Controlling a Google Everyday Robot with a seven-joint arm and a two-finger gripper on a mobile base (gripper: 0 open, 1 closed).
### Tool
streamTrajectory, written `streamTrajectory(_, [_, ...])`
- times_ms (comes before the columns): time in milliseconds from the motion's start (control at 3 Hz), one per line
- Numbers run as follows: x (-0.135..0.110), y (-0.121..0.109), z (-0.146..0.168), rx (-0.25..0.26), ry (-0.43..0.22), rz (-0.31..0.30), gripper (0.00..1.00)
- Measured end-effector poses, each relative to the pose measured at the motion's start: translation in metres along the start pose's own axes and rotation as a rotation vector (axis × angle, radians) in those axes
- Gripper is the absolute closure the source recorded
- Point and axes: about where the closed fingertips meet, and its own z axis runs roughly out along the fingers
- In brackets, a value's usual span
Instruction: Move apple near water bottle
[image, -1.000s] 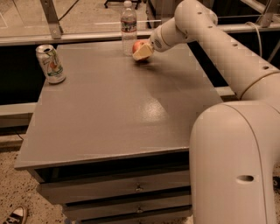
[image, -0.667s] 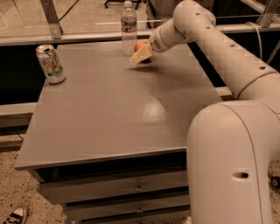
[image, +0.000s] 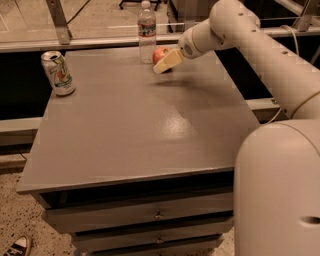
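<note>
The red apple (image: 160, 53) is at the far edge of the grey table (image: 135, 130), just right of the clear water bottle (image: 146, 34), which stands upright with its white cap on. My gripper (image: 165, 61) reaches in from the right on the white arm and is open at the apple. Its cream finger (image: 169, 60) covers the apple's lower right side. The apple sits on the table top.
A white-green drink can (image: 58, 73) stands at the table's far left. Drawers (image: 155, 215) are below the table's front edge. My white body (image: 280, 195) fills the lower right. A shoe (image: 17, 247) lies on the floor at lower left.
My gripper has moved a little. The can and bottle have not moved.
</note>
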Motion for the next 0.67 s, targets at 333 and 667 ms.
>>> streamTrajectory(333, [0.005, 0.020, -0.081, -0.004, -0.115, -0.053, 0.00])
streamTrajectory(667, [0.012, 0.056, -0.137, -0.057, -0.214, -0.102, 0.00])
